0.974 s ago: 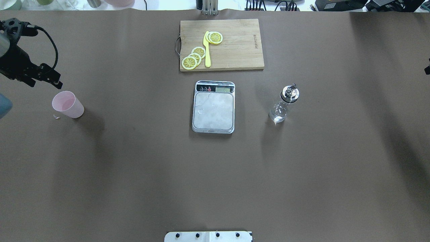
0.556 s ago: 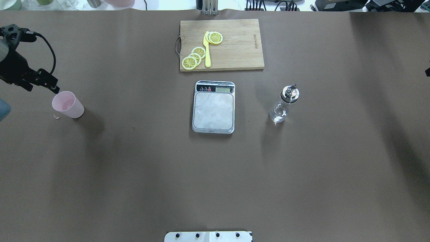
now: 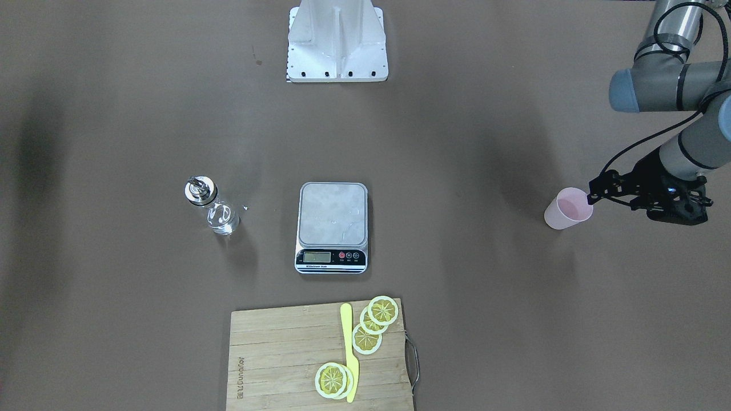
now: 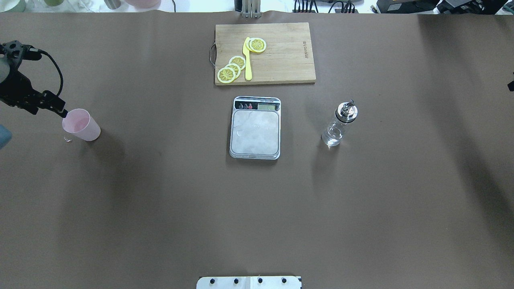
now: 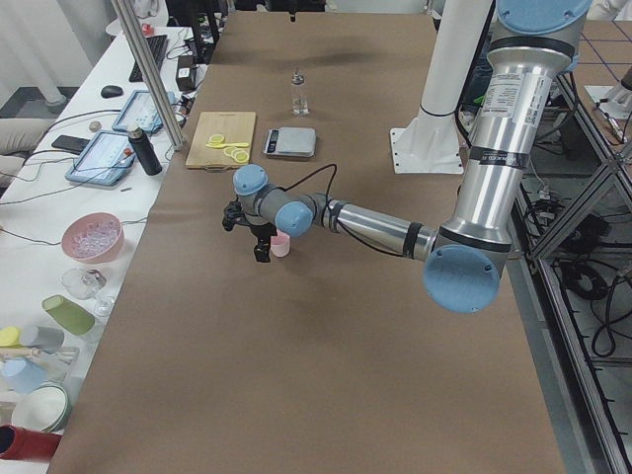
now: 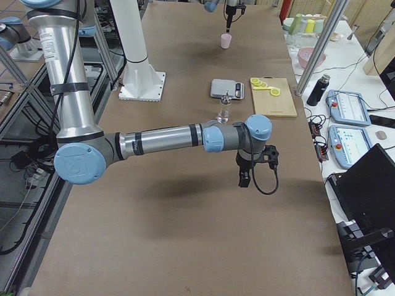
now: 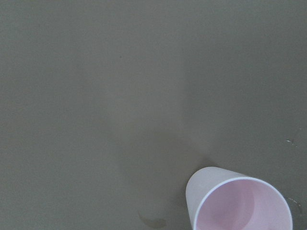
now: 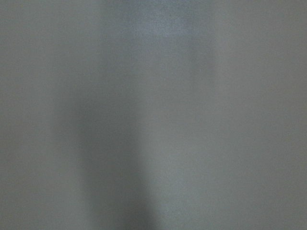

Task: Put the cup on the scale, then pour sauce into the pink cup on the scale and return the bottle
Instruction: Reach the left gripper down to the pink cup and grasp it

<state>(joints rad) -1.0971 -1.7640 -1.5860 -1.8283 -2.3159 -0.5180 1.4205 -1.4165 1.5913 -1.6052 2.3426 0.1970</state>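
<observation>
The pale pink cup (image 4: 81, 125) stands upright at the table's far left, also seen in the front view (image 3: 568, 208) and in the left wrist view (image 7: 240, 206). My left gripper (image 4: 62, 112) hangs just beside the cup's rim, on its outer side; its fingers look apart and hold nothing. The silver scale (image 4: 255, 128) lies bare at the table's middle. The clear glass bottle (image 4: 337, 128) with a metal spout stands to the right of the scale. My right gripper (image 6: 244, 180) hovers over bare table far to the right; it is open and holds nothing.
A wooden cutting board (image 4: 281, 60) with lemon slices (image 4: 233, 69) and a yellow knife (image 4: 247, 60) lies behind the scale. The robot's white base plate (image 4: 249, 282) sits at the near edge. Brown table covering stretches between cup, scale and bottle.
My left gripper has moved down and toward the cup, from a short way behind it to right beside its rim. Cup, scale and bottle have not moved.
</observation>
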